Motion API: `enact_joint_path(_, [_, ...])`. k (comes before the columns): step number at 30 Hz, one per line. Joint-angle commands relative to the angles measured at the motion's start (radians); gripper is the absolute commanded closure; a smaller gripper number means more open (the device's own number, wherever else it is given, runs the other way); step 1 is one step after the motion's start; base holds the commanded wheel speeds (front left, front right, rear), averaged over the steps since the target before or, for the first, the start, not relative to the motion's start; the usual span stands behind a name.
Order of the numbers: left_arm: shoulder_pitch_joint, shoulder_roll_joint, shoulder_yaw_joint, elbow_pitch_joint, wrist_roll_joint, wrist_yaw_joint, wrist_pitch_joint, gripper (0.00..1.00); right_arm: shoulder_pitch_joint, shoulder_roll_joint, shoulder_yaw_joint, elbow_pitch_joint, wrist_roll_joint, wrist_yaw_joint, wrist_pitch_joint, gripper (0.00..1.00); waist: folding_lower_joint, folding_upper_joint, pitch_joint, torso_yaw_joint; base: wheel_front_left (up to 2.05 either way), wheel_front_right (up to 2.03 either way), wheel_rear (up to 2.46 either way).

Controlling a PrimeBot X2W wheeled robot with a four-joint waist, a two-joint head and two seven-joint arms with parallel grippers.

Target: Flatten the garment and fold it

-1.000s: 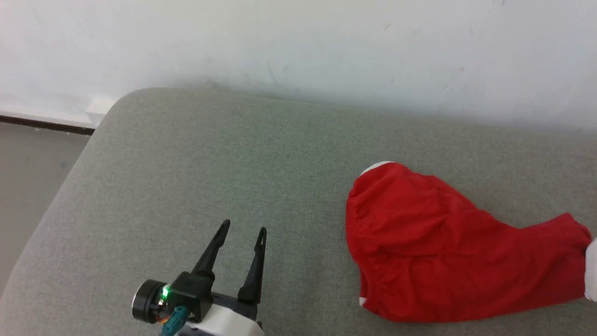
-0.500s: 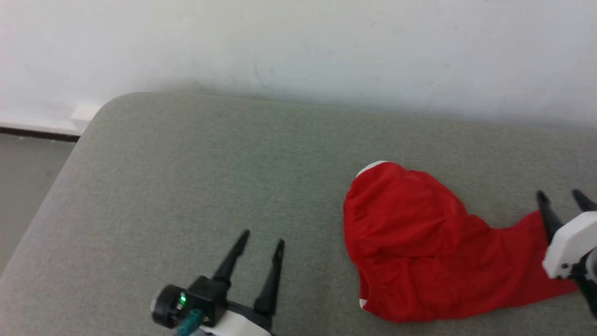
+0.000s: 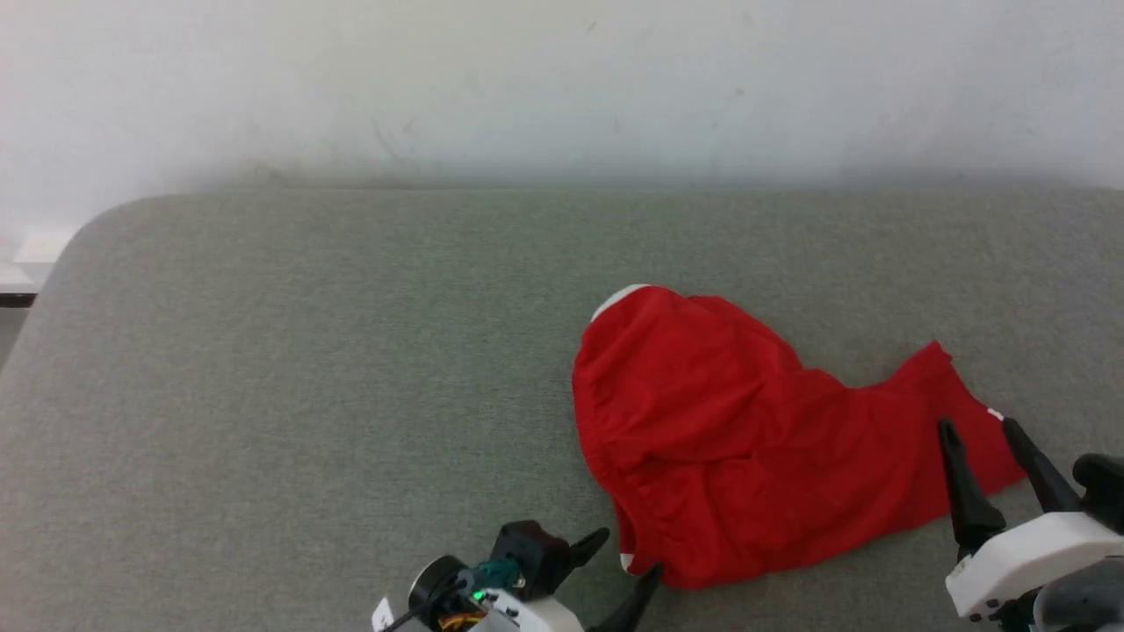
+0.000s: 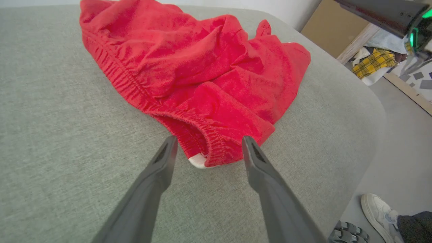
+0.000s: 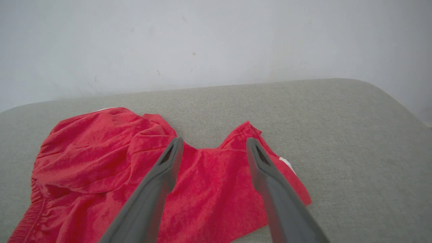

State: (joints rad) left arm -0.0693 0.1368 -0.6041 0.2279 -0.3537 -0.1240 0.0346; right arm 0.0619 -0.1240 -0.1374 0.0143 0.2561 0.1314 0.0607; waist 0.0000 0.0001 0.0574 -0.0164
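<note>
The shorts point(image 3: 746, 439) lie crumpled on the right half of a grey cushion point(image 3: 307, 395). To flatten them, the left claw point(image 4: 209, 140), spread and empty at the waistband point(image 4: 128, 84) corner, should pinch that elastic, while the right claw point(image 5: 214, 140), spread and empty near the leg hem point(image 5: 287, 163), takes it and pulls away. The woven cushion may drag thin cloth, so lift slightly; a white wall point(image 3: 527, 88) stands behind, and a person's shoe point(image 4: 378, 209) is on the floor point(image 4: 398, 152) beside.

The garment point(image 3: 746, 448) lies crumpled on a cushion point(image 3: 307, 369) between the spread left gripper point(image 3: 628, 555) and right gripper point(image 3: 976, 430).
</note>
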Motion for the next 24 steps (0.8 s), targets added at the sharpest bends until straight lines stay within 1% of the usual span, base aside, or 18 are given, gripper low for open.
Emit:
enact_joint_path(1, [-0.044,0.015,-0.028,0.011,-0.033,-0.006,0.015,0.0,0.005,0.006,-0.005,0.005,0.001,-0.001,-0.013,0.0,0.0,-0.0001,0.045,-0.047,0.0,0.0,0.0])
enact_joint_path(5, [-0.095,0.035,-0.069,0.044,-0.079,-0.006,0.048,0.0,-0.01,0.014,-0.008,0.017,0.002,-0.001,-0.028,0.0,0.0,-0.0001,0.068,-0.07,0.0,0.0,0.0])
enact_joint_path(11, [-0.158,0.048,-0.111,0.079,-0.128,-0.007,0.048,0.0,-0.031,0.016,-0.017,0.028,0.001,-0.001,-0.039,0.0,0.0,-0.0001,0.088,-0.076,0.0,0.0,0.0])
enact_joint_path(12, [-0.165,0.048,-0.119,0.082,-0.141,-0.007,0.047,0.13,-0.031,0.016,-0.019,0.03,0.0,-0.001,-0.04,0.0,0.0,-0.0001,0.089,-0.074,0.0,0.0,0.0])
enact_joint_path(13, [-0.172,0.048,-0.127,0.086,-0.155,-0.007,0.049,0.65,-0.032,0.016,-0.022,0.032,0.0,-0.001,-0.041,0.0,0.0,-0.0001,0.09,-0.071,0.0,0.0,0.0])
enact_joint_path(14, [-0.18,0.049,-0.139,0.088,-0.165,-0.007,0.051,0.97,-0.032,0.016,-0.024,0.034,-0.001,-0.001,-0.041,0.0,0.0,-0.0001,0.09,-0.067,0.0,0.0,0.0])
enact_joint_path(15, [-0.188,0.053,-0.153,0.089,-0.174,-0.007,0.049,1.0,-0.033,0.017,-0.025,0.036,-0.001,-0.001,-0.043,0.0,0.0,-0.0001,0.09,-0.062,0.0,0.0,0.0])
enact_joint_path(18, [-0.202,0.062,-0.188,0.088,-0.198,-0.007,0.026,1.0,-0.035,0.017,-0.021,0.042,-0.002,-0.001,-0.044,0.0,0.0,-0.0001,0.082,-0.047,0.0,0.0,0.0])
enact_joint_path(21, [-0.198,0.076,-0.198,0.068,-0.206,-0.007,-0.025,1.0,-0.031,0.015,-0.02,0.047,-0.003,-0.001,-0.044,0.0,0.0,-0.0001,0.059,-0.029,0.0,0.0,0.0])
enact_joint_path(24, [-0.164,0.11,-0.199,0.019,-0.191,-0.002,-0.069,1.0,-0.022,0.012,-0.024,0.05,-0.006,-0.001,-0.043,0.0,0.0,-0.0001,0.025,-0.009,0.0,0.0,0.0])
